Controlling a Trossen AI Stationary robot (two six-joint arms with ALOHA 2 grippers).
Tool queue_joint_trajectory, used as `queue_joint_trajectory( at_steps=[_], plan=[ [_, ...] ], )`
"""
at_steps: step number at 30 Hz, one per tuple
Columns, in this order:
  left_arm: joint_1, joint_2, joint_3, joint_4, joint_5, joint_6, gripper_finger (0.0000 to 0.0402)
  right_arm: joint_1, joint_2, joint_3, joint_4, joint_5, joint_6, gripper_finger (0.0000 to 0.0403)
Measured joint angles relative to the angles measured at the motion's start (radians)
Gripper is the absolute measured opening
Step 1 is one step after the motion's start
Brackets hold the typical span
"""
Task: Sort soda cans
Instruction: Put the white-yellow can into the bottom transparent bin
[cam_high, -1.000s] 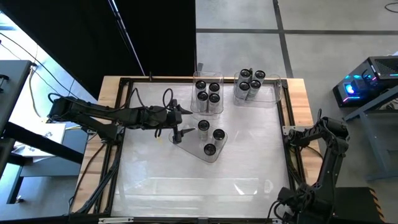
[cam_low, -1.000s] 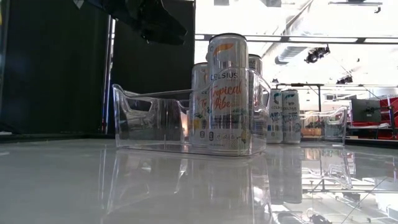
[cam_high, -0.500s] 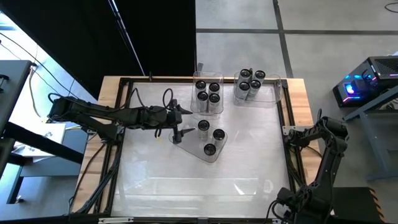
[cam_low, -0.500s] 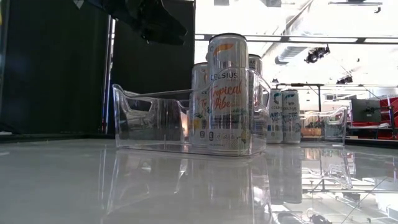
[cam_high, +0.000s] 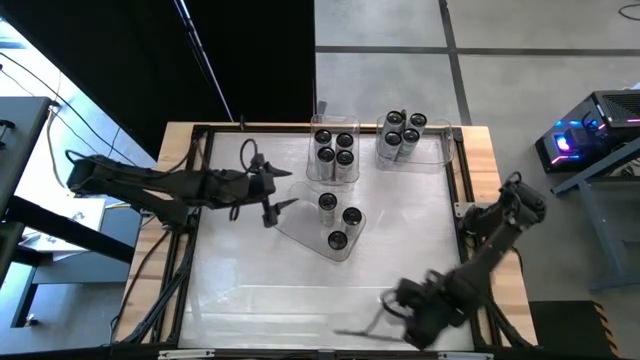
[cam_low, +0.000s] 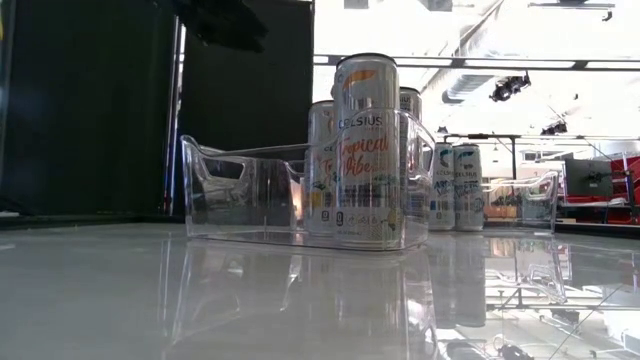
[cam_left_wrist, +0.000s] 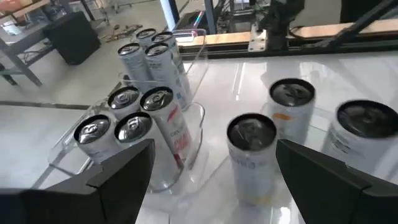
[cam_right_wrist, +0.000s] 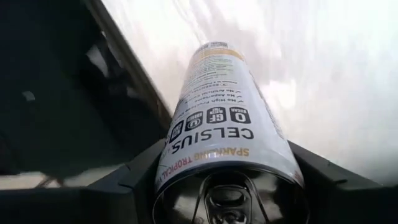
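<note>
Three soda cans (cam_high: 338, 222) stand in a clear tray (cam_high: 300, 228) at mid-table. Several more fill two clear trays at the far edge (cam_high: 335, 148) (cam_high: 402, 135). My left gripper (cam_high: 278, 207) hangs open just left of the middle tray; in its wrist view the gripper (cam_left_wrist: 214, 186) has the nearest can (cam_left_wrist: 252, 155) ahead of it, untouched. My right gripper (cam_high: 400, 300) is blurred near the table's near edge, shut on a soda can (cam_right_wrist: 227, 118). My right gripper pinches the can's wall just below its top rim (cam_right_wrist: 171, 155) between its two fingers (cam_right_wrist: 134, 177), one on each side. The fingers come from above, pointing steeply down. The can hangs below them, top (cam_right_wrist: 230, 199) toward the wrist, bottom end (cam_right_wrist: 214, 46) toward the white table.
The white table top (cam_high: 260, 290) is bare along its near and left parts. A dark frame (cam_high: 190, 220) runs round the table. In the low view the middle tray (cam_low: 250, 195) with its cans (cam_low: 366, 150) stands in front, the left arm (cam_low: 225, 20) above it.
My right arm has swung from beside the table's right edge in over the near edge, toward the left. My left gripper has drawn back from the middle tray toward the left edge and risen a little, still open.
</note>
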Motion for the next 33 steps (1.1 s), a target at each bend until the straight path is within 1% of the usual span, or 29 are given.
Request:
queue_joint_trajectory(
  at_steps=[5,10,13,16,20,22,26,29,33],
  plan=[
    [-0.074,-0.052,0.000,-0.150,-0.092,-0.077,0.0328,-0.156,0.000,0.079,-0.007,0.093,-0.299,0.0236],
    [-0.163,-0.058,0.000,-0.310,-0.179,-0.210,0.0328,-0.295,0.000,0.160,0.076,0.112,-0.562,0.0236],
    [-0.224,-0.057,-0.013,-0.331,-0.226,-0.280,0.0328,-0.349,0.011,0.212,0.128,0.118,-0.716,0.0236],
    [-0.282,-0.057,-0.016,-0.337,-0.249,-0.330,0.0328,-0.392,0.042,0.269,0.152,0.110,-0.832,0.0236],
    [-0.338,-0.057,-0.016,-0.337,-0.282,-0.367,0.0328,-0.464,0.128,0.375,0.157,0.102,-0.977,0.0236],
    [-0.365,-0.057,-0.016,-0.337,-0.322,-0.372,0.0328,-0.506,0.176,0.430,0.141,0.115,-1.029,0.0236],
    [-0.425,-0.063,-0.016,-0.361,-0.416,-0.391,0.0328,-0.584,0.263,0.534,0.071,0.117,-1.081,0.0236],
    [-0.452,-0.081,-0.016,-0.414,-0.431,-0.454,0.0328,-0.633,0.307,0.596,0.038,0.117,-1.085,0.0236],
    [-0.465,-0.079,-0.016,-0.495,-0.421,-0.552,0.0328,-0.690,0.340,0.643,-0.028,0.118,-1.086,0.0236]
  ],
)
